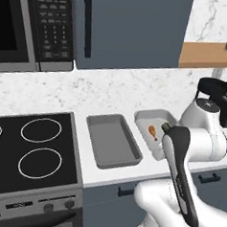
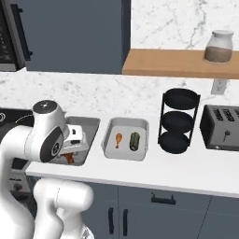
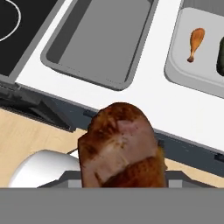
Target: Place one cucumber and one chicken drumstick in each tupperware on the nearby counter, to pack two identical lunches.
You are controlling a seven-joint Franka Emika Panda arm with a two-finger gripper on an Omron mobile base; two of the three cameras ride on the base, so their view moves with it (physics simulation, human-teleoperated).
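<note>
My gripper (image 2: 70,150) is shut on the darker red-brown chicken drumstick (image 3: 120,146), which hides the fingertips in the hand view. It hangs by the counter's front edge, in front of the left tupperware (image 3: 100,41), a grey tray with nothing in it (image 1: 113,140). The arm covers part of this tray (image 2: 88,127) in the right base view. The right tupperware (image 2: 126,138) holds an orange-brown chicken drumstick (image 2: 118,140) and a dark green cucumber (image 2: 135,141). That orange drumstick (image 3: 195,43) and the cucumber's end (image 3: 221,61) sit at the hand view's upper right.
A black stove (image 1: 31,150) borders the left tray, with a microwave (image 1: 35,23) above it. Right of the trays stand a black three-tier rack (image 2: 179,121) and a toaster (image 2: 221,127). A wooden shelf (image 2: 182,63) with a jar (image 2: 218,46) hangs above.
</note>
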